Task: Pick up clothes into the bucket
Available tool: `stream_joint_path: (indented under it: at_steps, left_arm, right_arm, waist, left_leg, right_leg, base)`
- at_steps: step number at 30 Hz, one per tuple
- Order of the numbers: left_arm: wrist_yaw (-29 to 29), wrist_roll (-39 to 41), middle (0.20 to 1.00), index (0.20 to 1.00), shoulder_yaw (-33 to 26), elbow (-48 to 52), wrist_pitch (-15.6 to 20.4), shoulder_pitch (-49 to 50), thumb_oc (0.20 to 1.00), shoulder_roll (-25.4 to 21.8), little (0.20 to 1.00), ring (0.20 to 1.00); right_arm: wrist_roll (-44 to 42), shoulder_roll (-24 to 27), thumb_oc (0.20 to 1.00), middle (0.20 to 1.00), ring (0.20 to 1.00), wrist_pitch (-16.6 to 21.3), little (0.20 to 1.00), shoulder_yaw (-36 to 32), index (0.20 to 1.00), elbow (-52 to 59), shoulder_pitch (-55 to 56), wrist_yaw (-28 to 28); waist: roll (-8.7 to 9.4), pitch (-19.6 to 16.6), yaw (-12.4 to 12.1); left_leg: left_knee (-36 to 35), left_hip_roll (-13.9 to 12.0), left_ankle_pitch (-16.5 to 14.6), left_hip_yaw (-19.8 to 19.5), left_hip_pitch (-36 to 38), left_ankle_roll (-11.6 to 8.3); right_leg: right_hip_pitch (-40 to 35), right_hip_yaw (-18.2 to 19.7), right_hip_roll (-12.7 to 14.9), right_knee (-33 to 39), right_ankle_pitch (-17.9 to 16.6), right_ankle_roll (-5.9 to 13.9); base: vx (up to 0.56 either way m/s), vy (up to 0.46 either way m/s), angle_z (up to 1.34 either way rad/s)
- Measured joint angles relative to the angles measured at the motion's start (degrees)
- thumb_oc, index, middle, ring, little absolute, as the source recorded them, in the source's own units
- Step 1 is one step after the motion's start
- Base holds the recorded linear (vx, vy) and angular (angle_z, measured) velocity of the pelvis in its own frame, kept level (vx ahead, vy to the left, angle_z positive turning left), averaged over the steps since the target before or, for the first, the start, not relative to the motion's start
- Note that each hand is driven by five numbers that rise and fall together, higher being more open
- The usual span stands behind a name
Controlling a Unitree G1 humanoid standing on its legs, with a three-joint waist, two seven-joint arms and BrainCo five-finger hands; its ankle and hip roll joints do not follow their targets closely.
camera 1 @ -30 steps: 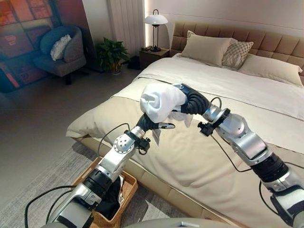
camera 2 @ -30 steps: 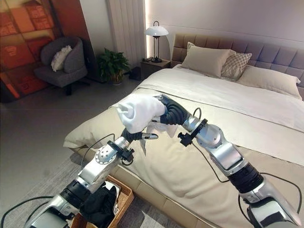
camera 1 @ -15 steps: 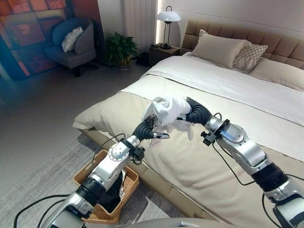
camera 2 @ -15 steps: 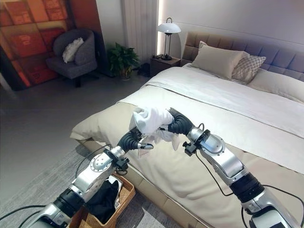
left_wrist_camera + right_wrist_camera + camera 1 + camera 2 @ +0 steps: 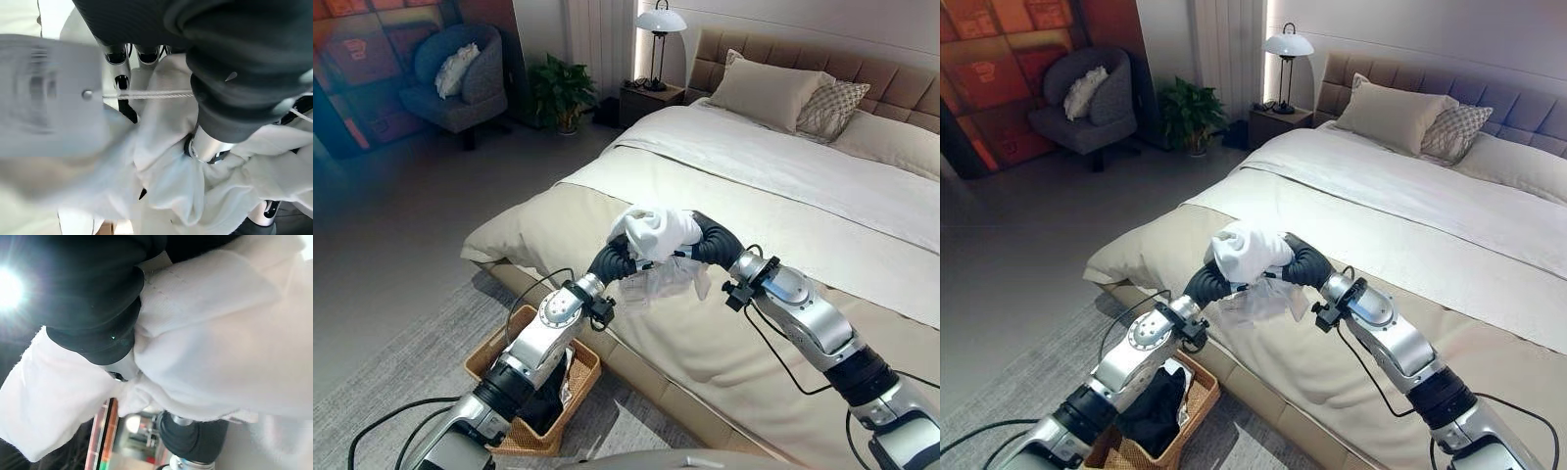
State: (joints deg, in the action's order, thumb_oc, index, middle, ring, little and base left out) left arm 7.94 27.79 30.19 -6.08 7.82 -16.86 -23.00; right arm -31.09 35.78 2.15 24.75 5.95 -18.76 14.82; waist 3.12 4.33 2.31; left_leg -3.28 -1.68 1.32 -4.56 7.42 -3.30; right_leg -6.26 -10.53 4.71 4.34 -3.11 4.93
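A beige bed (image 5: 822, 186) spans the frame's right over grey carpet; an armchair (image 5: 450, 83) sits upper left. At centre, the left hand (image 5: 615, 260) and right hand (image 5: 710, 243) clutch a white garment (image 5: 656, 230); its hanging tag (image 5: 46, 93) is unreadable. The wicker basket (image 5: 489, 357) lies lower left.

— What stands past the bed (image 5: 783, 186)?
— A nightstand (image 5: 651, 98) beside the tufted headboard (image 5: 891, 93), with a lamp (image 5: 661, 22) on it, white-shaded; a potted plant (image 5: 558, 90) just beside that; a grey armchair (image 5: 455, 88) well apart, holding a pale cushion (image 5: 457, 69).
— And on the bed?
— Three pillows against the headboard: a plain beige pillow (image 5: 769, 93); a patterned pillow (image 5: 832, 106) behind it; a third pillow (image 5: 891, 142) lying flat.
— The floor?
— A grey rug (image 5: 401, 392) by the bed's near corner.
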Motion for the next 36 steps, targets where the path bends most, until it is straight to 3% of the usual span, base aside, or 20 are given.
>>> stream_joint_path:
  at_steps: [13, 14, 15, 16, 29, 36]
  left_arm:
    - [-0.1, -0.1, 0.200, 0.200, -0.4, 0.0, 0.3, 0.0, 0.200, 0.3, 0.200, 0.200]
    - [-0.1, -0.1, 0.200, 0.200, -0.4, 0.0, 0.3, 0.0, 0.200, 0.4, 0.200, 0.200]
    - [-0.1, -0.1, 0.200, 0.200, -0.4, 0.0, 0.3, 0.0, 0.200, 0.4, 0.200, 0.200]
    - [-0.3, -0.1, 0.200, 0.200, -0.4, 0.0, 0.3, 0.0, 0.200, 0.4, 0.200, 0.200]
    - [-1.3, 0.6, 0.200, 0.200, -3.7, 0.0, 0.3, 2.0, 0.200, 3.0, 0.200, 0.200]
    - [-3.7, 0.5, 0.200, 0.200, -10.8, 0.0, 0.5, 4.5, 0.200, 4.0, 0.200, 0.200]
  right_arm:
    - [-4.4, -0.3, 0.200, 0.200, 0.200, -0.7, 0.200, -0.2, 0.200, 0.1, 0.1, 0.1]
    - [-4.6, -0.1, 0.567, 0.567, 0.567, -0.8, 0.567, -0.2, 0.567, 0.2, 0.1, 0.2]
    - [-4.7, -0.1, 0.849, 0.849, 0.849, -0.8, 0.849, -0.2, 0.849, 0.2, 0.1, 0.2]
    - [-5.4, 0.1, 1.000, 1.000, 1.000, -0.9, 1.000, -0.2, 1.000, 0.3, 0.1, 0.5]
    - [-9.6, 1.0, 1.000, 1.000, 1.000, -0.9, 1.000, -0.4, 1.000, 4.3, 2.9, 2.2]
    - [-10.2, 0.8, 1.000, 1.000, 1.000, -0.8, 1.000, -5.1, 1.000, 5.1, 8.8, 2.2]
  waist:
    - [-0.30, 1.5, -0.1]
    - [-0.28, 1.5, 0.0]
    - [-0.26, 1.5, 0.0]
    - [-0.26, 1.6, -0.1]
    - [-0.31, 1.6, -0.1]
    - [-0.44, 1.7, 0.0]
  left_leg:
    - [-0.1, -0.1, 0.0, 1.4, 0.1, 0.00]
    - [-0.1, -0.1, 0.0, 1.4, 0.3, 0.00]
    - [-0.2, -0.1, 0.0, 1.4, 0.4, 0.01]
    - [-0.3, -0.1, 0.0, 1.6, 0.5, 0.00]
    - [-1.0, -0.3, -0.1, 2.2, 1.0, -0.04]
    - [-1.2, -0.4, -0.1, 2.3, 1.0, 0.03]
  right_leg:
    - [0.6, 1.2, -0.1, -0.1, 0.0, 0.05]
    - [0.6, 1.4, -0.1, -0.1, 0.0, 0.04]
    - [0.6, 1.5, -0.2, -0.1, 0.0, 0.04]
    - [0.6, 1.8, -0.2, -0.1, 0.0, 0.04]
    - [0.8, 2.4, -0.4, 0.0, 0.0, 0.05]
    - [0.9, 2.4, -0.4, 0.1, 0.0, 0.02]
  base:
    - [0.01, -0.004, -0.05]
    - [0.01, -0.008, -0.07]
    - [0.01, -0.009, -0.10]
    - [0.01, -0.002, -0.11]
    - [0.00, 0.000, -0.03]
    - [0.00, 0.000, 0.00]
